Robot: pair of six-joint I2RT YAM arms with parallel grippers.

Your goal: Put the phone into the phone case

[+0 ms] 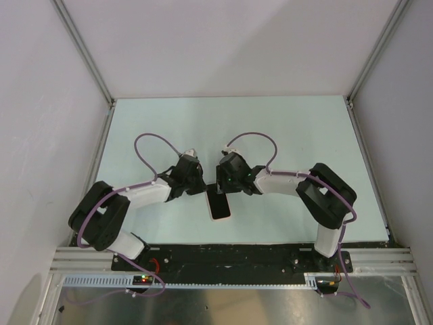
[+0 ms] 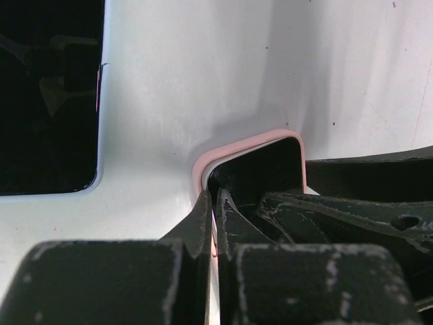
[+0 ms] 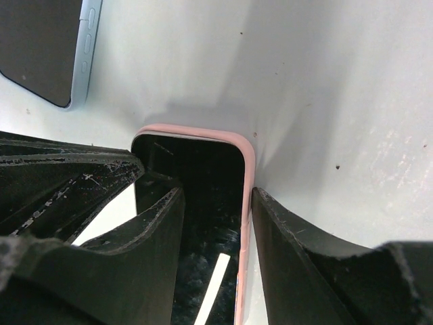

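The phone lies flat on the table, screen up, behind the phone case and to its left. It shows at the top left of the left wrist view and of the right wrist view, where its light blue side faces me. The pink phone case is held between the two grippers, its inside dark and glossy. My left gripper is shut on the case's left rim. My right gripper is open and straddles the case's right rim: the outer finger touches it, the inner finger stands apart inside.
The pale table is walled by white panels at the back and both sides, with metal frame posts at the corners. Both arms reach inward to the middle, grippers almost touching.
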